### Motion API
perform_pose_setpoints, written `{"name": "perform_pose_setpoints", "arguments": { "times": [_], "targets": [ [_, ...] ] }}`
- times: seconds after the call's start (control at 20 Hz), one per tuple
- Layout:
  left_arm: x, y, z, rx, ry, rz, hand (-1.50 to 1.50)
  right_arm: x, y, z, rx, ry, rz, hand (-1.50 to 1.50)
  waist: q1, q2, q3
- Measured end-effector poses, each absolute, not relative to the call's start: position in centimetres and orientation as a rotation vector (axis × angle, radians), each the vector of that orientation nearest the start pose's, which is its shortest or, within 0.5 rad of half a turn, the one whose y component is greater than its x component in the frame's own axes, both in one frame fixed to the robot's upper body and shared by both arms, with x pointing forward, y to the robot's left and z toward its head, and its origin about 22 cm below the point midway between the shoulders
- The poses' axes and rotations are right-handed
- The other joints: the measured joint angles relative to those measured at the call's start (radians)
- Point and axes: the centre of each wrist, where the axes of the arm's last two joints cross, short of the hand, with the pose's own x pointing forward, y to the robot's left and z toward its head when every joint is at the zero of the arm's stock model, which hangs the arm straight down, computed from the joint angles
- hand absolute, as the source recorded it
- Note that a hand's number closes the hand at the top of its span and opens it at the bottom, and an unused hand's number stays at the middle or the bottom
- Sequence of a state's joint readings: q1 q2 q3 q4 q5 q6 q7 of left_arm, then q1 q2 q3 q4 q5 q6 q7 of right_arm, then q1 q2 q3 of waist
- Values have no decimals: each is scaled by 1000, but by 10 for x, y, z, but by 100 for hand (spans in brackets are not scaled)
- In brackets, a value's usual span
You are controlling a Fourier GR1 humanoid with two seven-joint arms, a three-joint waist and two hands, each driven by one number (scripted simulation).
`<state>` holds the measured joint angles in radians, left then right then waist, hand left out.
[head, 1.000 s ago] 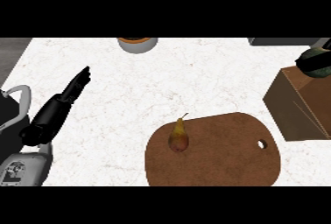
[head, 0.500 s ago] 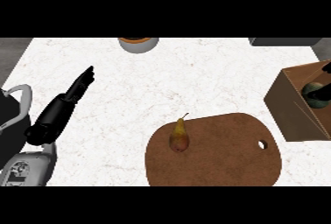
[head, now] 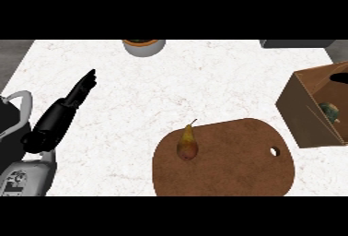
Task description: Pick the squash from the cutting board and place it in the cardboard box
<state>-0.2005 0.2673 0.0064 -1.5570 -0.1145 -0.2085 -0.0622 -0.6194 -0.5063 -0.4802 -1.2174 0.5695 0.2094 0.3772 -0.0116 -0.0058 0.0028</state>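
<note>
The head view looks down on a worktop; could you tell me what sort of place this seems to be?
Most likely a kitchen counter: a white speckled stone-like top carries a round wooden cutting board with a pear-shaped fruit or squash on it, a cardboard box beside it, and a small pot at the far edge.

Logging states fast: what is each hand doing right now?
Left hand: open, fingers straight, holding nothing.
Right hand: partly in view over the cardboard box, holding nothing.

Matt brown wooden cutting board on speckled white stone counter
</note>
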Motion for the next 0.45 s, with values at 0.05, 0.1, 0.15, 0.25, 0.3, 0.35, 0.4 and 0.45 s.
{"name": "perform_pose_setpoints", "arguments": {
  "times": [0.05,0.1,0.15,0.25,0.3,0.35,0.4,0.45],
  "targets": [
    [287,270,63,107,-1740,-522,0,348,-401,189,-896,-1335,151,-150,-2,0,0],
    [287,270,63,108,-1740,-521,0,346,-404,192,-869,-1381,62,-150,-4,-1,0],
    [288,269,64,110,-1741,-520,0,344,-407,191,-842,-1416,-26,-150,-5,-1,0],
    [286,270,63,107,-1740,-519,0,337,-419,187,-811,-1457,-181,-150,-2,1,0],
    [287,270,63,109,-1742,-516,0,331,-427,187,-802,-1471,-241,-150,-3,2,-1],
    [288,270,63,110,-1742,-518,0,325,-433,182,-792,-1480,-290,-150,-3,2,-1],
    [286,270,60,109,-1738,-520,0,319,-439,179,-785,-1490,-335,-150,-2,2,-1],
    [286,271,65,104,-1741,-521,0,312,-448,174,-788,-1496,-373,-150,1,3,-2]
  ]
}}
